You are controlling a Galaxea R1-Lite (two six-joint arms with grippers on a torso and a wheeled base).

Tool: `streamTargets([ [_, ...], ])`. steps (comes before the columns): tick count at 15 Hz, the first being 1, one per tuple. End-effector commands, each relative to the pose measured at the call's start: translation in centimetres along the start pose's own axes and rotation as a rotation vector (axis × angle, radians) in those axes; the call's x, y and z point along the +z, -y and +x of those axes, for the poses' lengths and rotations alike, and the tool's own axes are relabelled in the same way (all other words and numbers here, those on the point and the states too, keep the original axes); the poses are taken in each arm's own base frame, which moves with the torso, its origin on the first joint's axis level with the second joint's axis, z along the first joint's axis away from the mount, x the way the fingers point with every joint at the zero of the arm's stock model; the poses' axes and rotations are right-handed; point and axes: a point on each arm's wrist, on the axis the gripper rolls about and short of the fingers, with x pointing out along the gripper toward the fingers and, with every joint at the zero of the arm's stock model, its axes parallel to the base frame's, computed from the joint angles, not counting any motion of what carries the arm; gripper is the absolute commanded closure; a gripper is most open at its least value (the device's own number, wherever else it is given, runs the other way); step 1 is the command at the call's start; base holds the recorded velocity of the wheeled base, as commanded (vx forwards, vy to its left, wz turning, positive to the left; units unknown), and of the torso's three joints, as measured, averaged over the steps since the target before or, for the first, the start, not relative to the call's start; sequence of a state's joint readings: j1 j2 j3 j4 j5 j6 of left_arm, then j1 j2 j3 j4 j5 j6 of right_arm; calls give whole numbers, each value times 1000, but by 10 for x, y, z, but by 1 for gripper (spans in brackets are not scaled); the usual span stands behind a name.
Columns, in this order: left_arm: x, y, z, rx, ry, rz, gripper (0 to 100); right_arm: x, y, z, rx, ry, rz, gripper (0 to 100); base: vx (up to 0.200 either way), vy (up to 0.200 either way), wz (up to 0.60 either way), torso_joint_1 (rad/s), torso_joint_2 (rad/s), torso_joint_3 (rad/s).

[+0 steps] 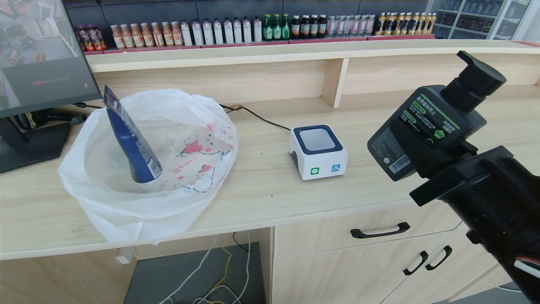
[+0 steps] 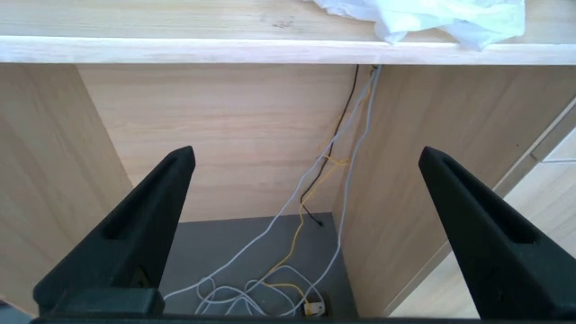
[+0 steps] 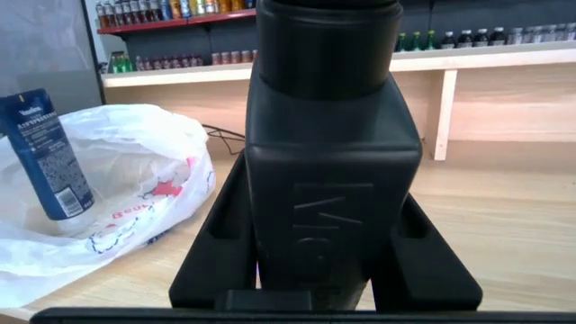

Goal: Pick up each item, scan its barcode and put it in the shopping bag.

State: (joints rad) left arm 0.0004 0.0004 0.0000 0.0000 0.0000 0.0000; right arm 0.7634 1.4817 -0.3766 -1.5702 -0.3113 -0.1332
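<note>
Since the barcode [image 1: 399, 164] has to face the reader, the right gripper [image 1: 453, 169] holds the black pump bottle [image 1: 422, 126] up in the air at the right, tilted, label side turned toward the head camera, pump head pointing up and away. Its fingers are clamped on the bottle's flanks, as the right wrist view confirms, so the label is partly covered, though the barcode shows. The bottle sits above the counter [image 1: 261, 194], touching nothing else, and is off to the right of the scanner [image 1: 318, 152], not over its window. Judgement: this is the scan step, pre-read, and the bottle needs to go left and down to put the code over the glass. The left gripper [image 2: 306, 162] is parked low, in front of the open bay under the counter, jaws spread wide and empty, with loose cables [image 2: 270, 288] beyond it; it is likely kept out of the right arm's path. Farther left stands the shopping bag [image 1: 126, 215], mouth open and rolled wide for easy drop-in, with a blue tube [image 1: 130, 139] already leaning upright inside. A monitor [image 1: 38, 55] stands at far left and a drinks shelf [image 1: 253, 29] runs along the back.
</note>
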Motion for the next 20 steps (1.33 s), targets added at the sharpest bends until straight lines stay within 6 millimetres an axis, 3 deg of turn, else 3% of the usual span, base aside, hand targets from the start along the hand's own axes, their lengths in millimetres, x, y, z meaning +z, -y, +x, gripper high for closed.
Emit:
streamTargets([
  [1,0,0,0,1,0,0,0,2,1,-1,0,6,-5,100,0,0,0,0,0,0],
  [4,0,0,0,-2,0,0,0,0,-2,-1,10,0,-55,100,0,0,0,0,0,0],
  [7,0,0,0,0,0,0,0,0,-21,-2,96,0,-36,100,0,0,0,0,0,0],
  [10,0,0,0,1,0,0,0,-13,-32,16,304,34,-129,100,0,0,0,0,0,0],
  [12,0,0,0,0,0,0,0,-25,-24,31,412,69,-275,100,0,0,0,0,0,0],
  [15,0,0,0,1,0,0,0,-34,4,48,348,94,-525,100,0,0,0,0,0,0],
  [17,0,0,0,1,0,0,0,-39,5,53,339,101,-617,100,0,0,0,0,0,0],
  [20,0,0,0,1,0,0,0,-53,4,85,396,174,-709,100,0,0,0,0,0,0],
])
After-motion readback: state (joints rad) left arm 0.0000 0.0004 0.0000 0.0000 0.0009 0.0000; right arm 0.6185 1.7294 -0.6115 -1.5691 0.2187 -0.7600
